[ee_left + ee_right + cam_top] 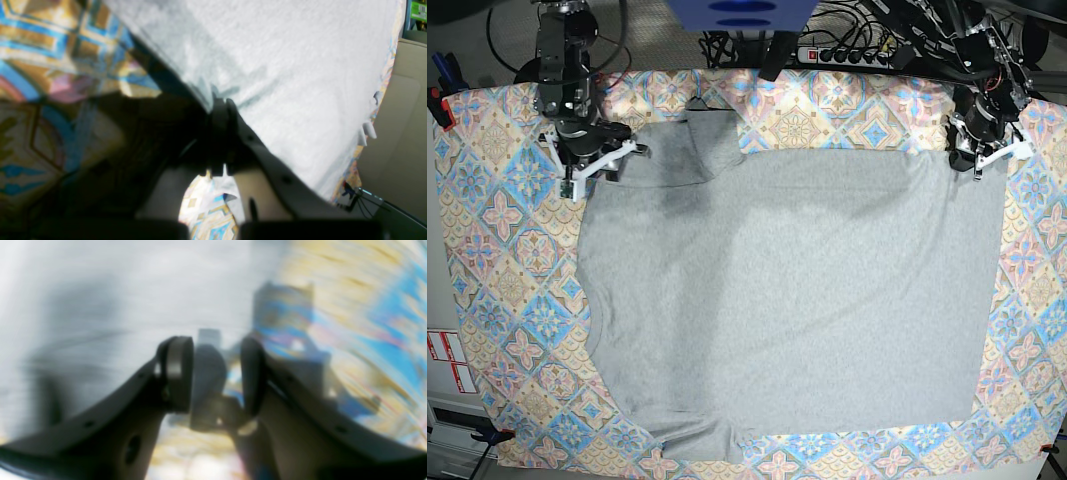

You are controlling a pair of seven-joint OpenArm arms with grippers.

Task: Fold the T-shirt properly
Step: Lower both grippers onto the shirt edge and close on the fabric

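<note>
Lying plain side up across the patterned tablecloth (487, 300), the T-shirt (797, 300) is spread nearly flat — left gripper (221, 110) pinched tight on its hem corner, right gripper (217, 373) parted, holding nothing, over the opposite corner.

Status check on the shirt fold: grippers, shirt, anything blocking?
Left gripper shut on T-shirt edge. Right gripper open, nothing between fingers. T-shirt spread plain side up on tablecloth. Nothing lying on the shirt.
</note>
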